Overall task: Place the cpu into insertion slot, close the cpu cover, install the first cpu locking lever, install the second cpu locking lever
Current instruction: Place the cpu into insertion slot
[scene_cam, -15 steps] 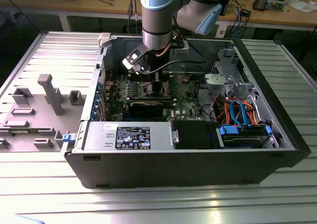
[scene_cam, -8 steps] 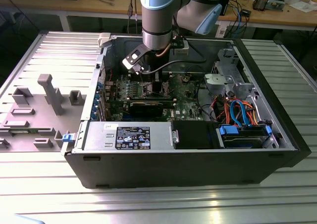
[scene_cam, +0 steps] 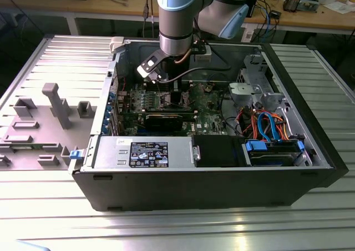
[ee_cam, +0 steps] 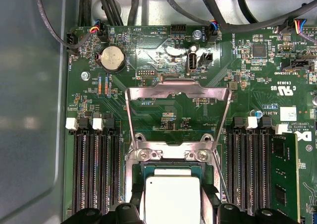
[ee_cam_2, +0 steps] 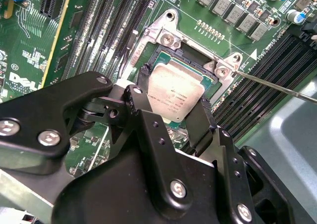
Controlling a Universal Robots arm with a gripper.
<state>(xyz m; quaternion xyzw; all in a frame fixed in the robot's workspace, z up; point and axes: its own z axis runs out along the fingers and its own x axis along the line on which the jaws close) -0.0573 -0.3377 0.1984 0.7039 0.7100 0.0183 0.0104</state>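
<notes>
pincer is closed part-way on the cpu, one finger on each of two opposite edges. The cpu sits between the fingertips, right over the insertion slot. Can't tell if it's seated or just above.

Second wrist view: grip seen close, slot's silvery rim and dark centre visible past the cpu, and a thin metal rod running out beyond one finger.

First wrist view: cpu cover is swung open, away from the slot, beyond the fingertips. Green board shows through its window. Memory slots flank the pincer on both sides.

Exterior view: arm reaches down into the open computer case, pincer low over the board.
</notes>
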